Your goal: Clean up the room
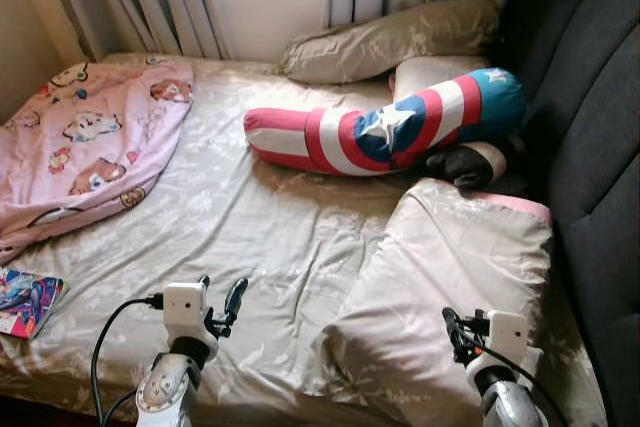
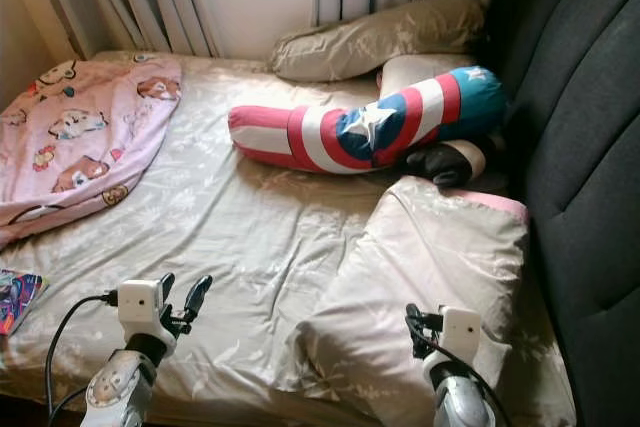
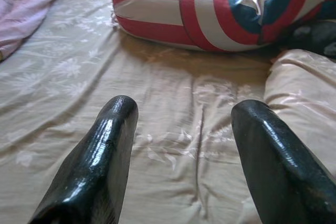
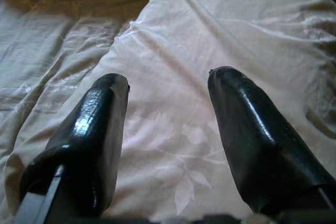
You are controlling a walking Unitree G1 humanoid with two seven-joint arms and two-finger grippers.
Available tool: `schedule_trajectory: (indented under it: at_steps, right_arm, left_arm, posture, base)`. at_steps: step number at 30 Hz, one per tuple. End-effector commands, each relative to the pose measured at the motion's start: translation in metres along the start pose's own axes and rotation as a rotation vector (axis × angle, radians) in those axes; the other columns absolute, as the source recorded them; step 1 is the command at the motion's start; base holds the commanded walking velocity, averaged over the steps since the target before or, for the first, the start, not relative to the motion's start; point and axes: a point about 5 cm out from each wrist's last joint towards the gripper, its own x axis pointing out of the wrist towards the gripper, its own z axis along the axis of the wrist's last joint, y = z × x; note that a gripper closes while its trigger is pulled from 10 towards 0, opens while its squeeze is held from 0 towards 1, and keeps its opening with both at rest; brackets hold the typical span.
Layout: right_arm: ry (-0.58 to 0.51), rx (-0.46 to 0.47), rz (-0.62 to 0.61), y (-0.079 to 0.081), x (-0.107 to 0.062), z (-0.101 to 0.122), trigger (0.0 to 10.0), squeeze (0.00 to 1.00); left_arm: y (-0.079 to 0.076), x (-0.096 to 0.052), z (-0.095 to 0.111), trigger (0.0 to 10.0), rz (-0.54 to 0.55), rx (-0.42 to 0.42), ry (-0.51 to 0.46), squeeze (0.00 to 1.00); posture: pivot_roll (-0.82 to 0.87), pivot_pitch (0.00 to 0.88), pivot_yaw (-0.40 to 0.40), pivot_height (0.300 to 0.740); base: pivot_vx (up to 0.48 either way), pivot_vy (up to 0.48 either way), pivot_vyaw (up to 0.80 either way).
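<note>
Two pincers hover low over the near edge of the bed [image 1: 250, 217], both spread wide and holding nothing. The left pincer [image 1: 222, 305] hangs above bare floral sheet; the right pincer [image 4: 167, 124] sits right over the near end of the beige pillow [image 1: 440, 277], which lies askew beside the dark headboard [image 1: 590, 137]. Beyond it, the red, white and blue bolster [image 1: 390, 127] sprawls across the middle, a second pillow [image 1: 390, 42] lies at the curtains, a pink blanket [image 1: 90, 137] is bunched on the robot's left, and a colourful book [image 1: 25, 302] rests at the bed's edge. Looks like the approach stage: the askew pillow seems first up. Next, the right pincer needs to drop and pinch that soft corner firmly, since it will sag.
</note>
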Motion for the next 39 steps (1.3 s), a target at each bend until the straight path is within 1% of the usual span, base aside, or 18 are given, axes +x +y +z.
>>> schedule_trajectory:
  at_steps: [1, 4, 10, 16, 26, 39]
  right_arm:
    - [-0.005, 0.008, -0.014, 0.000, 0.000, 0.001, 10.0, 0.00]
    - [0.006, 0.014, -0.028, 0.002, 0.002, 0.000, 10.0, 0.00]
    - [0.011, 0.012, -0.021, 0.005, 0.003, 0.000, 10.0, 0.00]
    - [-0.007, 0.017, -0.028, 0.008, 0.003, 0.002, 10.0, 0.00]
    - [-0.023, 0.021, -0.021, 0.013, 0.006, 0.005, 10.0, 0.00]
    - [-0.028, 0.017, -0.025, 0.014, 0.007, 0.008, 10.0, 0.00]
  left_arm:
    - [-0.002, 0.000, 0.000, 10.0, -0.008, 0.002, 0.005, 0.00]
    - [-0.004, 0.002, 0.001, 10.0, -0.018, 0.014, 0.009, 0.00]
    - [-0.003, 0.002, 0.003, 10.0, -0.018, 0.016, 0.015, 0.00]
    - [-0.001, 0.002, 0.004, 10.0, -0.012, 0.016, 0.018, 0.00]
    - [-0.001, 0.003, 0.006, 10.0, -0.013, 0.004, 0.016, 0.00]
    - [-0.002, 0.002, 0.006, 10.0, -0.020, -0.006, 0.030, 0.00]
  posture:
    - [0.05, 0.000, -0.025, 0.740]
    - [0.05, 0.000, -0.025, 0.740]
    - [0.05, 0.004, -0.024, 0.740]
    - [0.05, 0.011, -0.024, 0.740]
    - [0.05, 0.011, -0.025, 0.740]
    - [0.06, 0.013, -0.025, 0.740]
  base:
    - [0.000, 0.000, 0.00]
    - [0.000, -0.106, 0.00]
    - [0.000, -0.451, -0.70]
    - [0.000, -0.454, 0.00]
    - [0.000, 0.000, 0.00]
    - [0.000, 0.000, 0.00]
